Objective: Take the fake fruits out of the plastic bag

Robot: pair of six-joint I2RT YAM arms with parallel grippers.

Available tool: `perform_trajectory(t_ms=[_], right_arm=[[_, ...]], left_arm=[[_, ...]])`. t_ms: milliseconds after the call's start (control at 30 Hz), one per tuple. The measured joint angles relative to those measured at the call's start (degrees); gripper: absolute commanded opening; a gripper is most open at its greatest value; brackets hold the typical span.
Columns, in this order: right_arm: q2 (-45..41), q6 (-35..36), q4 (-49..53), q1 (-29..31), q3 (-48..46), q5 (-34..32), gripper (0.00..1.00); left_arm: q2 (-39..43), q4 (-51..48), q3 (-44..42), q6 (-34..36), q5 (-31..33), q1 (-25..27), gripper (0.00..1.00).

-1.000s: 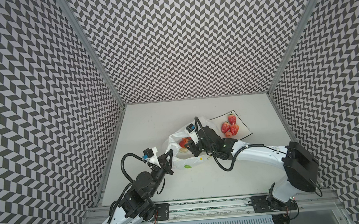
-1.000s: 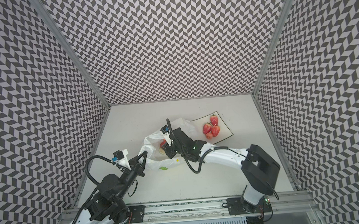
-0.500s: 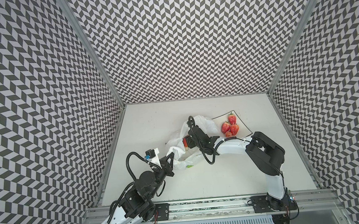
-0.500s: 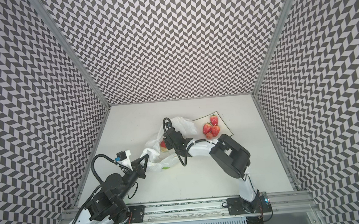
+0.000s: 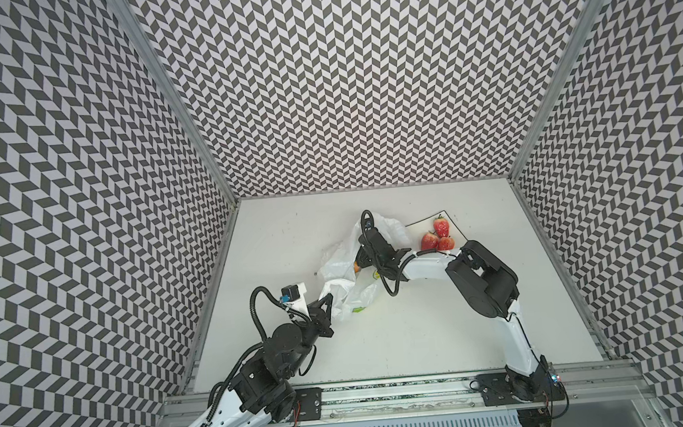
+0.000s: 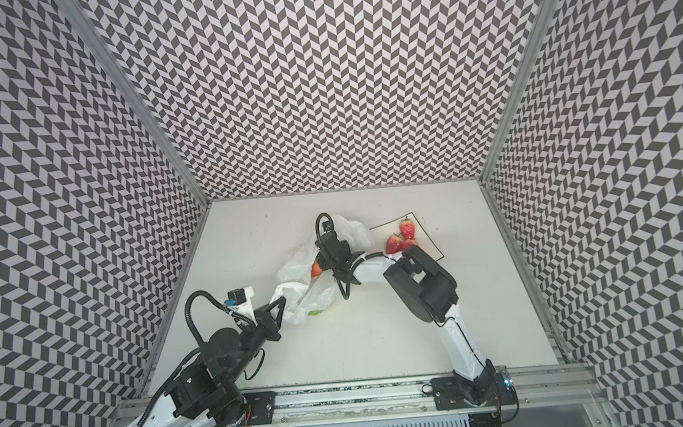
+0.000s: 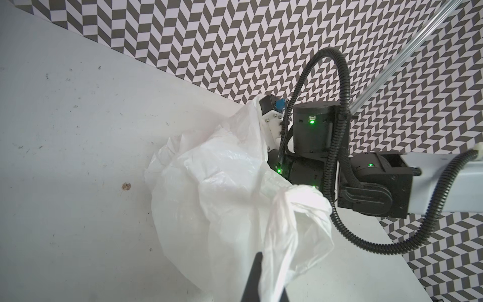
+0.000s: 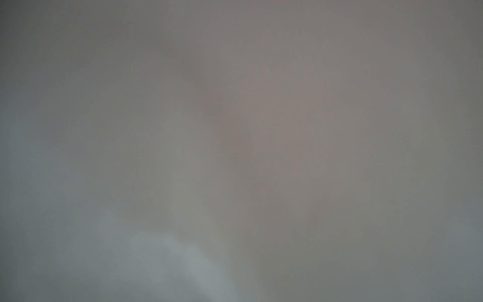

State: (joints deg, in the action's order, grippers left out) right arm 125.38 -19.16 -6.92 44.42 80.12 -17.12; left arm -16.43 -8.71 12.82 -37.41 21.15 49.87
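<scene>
We judge the step in hand to be fishing the next of the fake fruits out of the plastic bag [image 5: 338, 267]. The bag lies crumpled near the middle of the surface [image 5: 424, 333], a little toward its back edge. Four red ones, a strawberry [image 5: 441, 228] among them, already sit on the square plate [image 5: 456, 231] just beside the bag, toward the back right corner. One red-orange fruit [image 6: 316, 269] shows in the bag's mouth, right by the right pincer [image 6: 325, 262]. That pincer is buried in the film and its wrist camera gives only grey blur, so we cannot tell whether it is released or clenched.

To do this well, we would have the left pincer [image 5: 326, 301], clenched on a gathered fold at the bag's near-left end, hold the film taut so the mouth gapes. The right pincer should then close on the hard fruit alone, not on film, and draw it out along the opening.

The right arm rises from the front right, its elbow raised near the plate and its forearm reaching left into the bag. The left arm stretches from the front left corner, its pincer angled toward the bag.
</scene>
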Motion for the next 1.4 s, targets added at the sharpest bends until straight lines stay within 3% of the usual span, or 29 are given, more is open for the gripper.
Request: perform_trajectory(t_ms=[300,467,800,1067,1400], right_arm=[[1.01,0.48,0.52,0.0,0.94,2.36,0.39],[-1.7,1.6,0.17,-0.11,-1.25,6.03,0.35],[-19.37,5.2,-9.86,-0.39,-13.97,27.78,0.34],[-25.24,10.01,-10.27,-0.35,-18.25,44.19,0.34],[-33.73,13.77,-9.9,-0.35,-21.66,56.61,0.35]], left_arm=[[-1.01,0.2,0.0,0.02,0.55,0.0,0.0],[-1.33,0.57,0.02,-1.29,2.36,0.0,0.0],[-3.17,1.46,0.9,-5.79,7.17,0.0,0.0],[-5.25,2.4,3.96,-6.14,11.1,0.0,0.0],[-6.32,2.64,4.24,-7.61,12.7,0.0,0.0]])
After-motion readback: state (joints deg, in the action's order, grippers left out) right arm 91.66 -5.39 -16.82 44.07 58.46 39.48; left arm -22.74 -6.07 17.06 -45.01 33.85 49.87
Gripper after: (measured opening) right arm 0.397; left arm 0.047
